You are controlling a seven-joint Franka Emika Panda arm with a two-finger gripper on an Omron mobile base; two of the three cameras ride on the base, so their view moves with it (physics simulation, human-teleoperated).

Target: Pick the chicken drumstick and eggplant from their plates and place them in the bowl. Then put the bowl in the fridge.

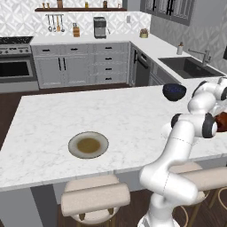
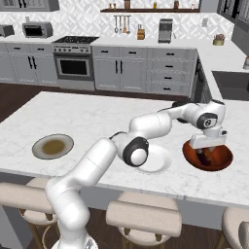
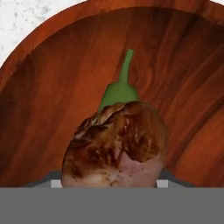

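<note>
My gripper hangs low inside the red-brown bowl, at the right end of the island. In the hand view the chicken drumstick fills the gap between my gripper's two tips, meaty end up, and the gripper is shut on it. Behind it the eggplant's green stem rises against the bowl's wall; its dark body is hidden. The white plate lies bare just left of the bowl, partly under my arm. The grey-green plate sits bare at the island's left. The fridge is out of view.
A small dark blue bowl stands at the island's far edge near the arm. Stools line the near side. A sink and cabinets run along the far counters.
</note>
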